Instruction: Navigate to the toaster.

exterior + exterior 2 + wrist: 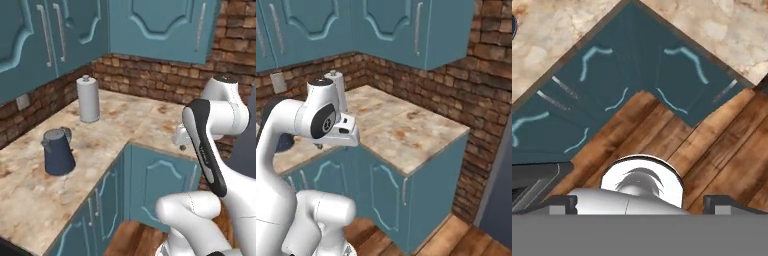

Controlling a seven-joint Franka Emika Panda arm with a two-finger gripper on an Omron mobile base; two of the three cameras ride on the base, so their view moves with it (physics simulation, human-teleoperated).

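- We are in the search-and-drive step; the toaster is nowhere on the stretch of bench [30, 200] we face, so we judge the drive far from done
- On the marbled corner bench stand a dark blue kettle [57, 152] and, well apart toward the brick wall, a white paper towel roll [88, 99]
- Our gripper [640, 200] hangs tucked over the wooden floor [662, 135], before the teal cabinet doors [637, 70]; its fingers [563, 202] stand wide, holding nothing
- Next the base must turn or roll along the bench until the toaster comes into view

Showing a beige, rust-mottled marble table [125, 115] over teal cabinets [155, 185]. Backing onto red-brown brick wall [150, 75]. Carrying a dark blue kettle [57, 152] and white paper-towel roll [88, 100].
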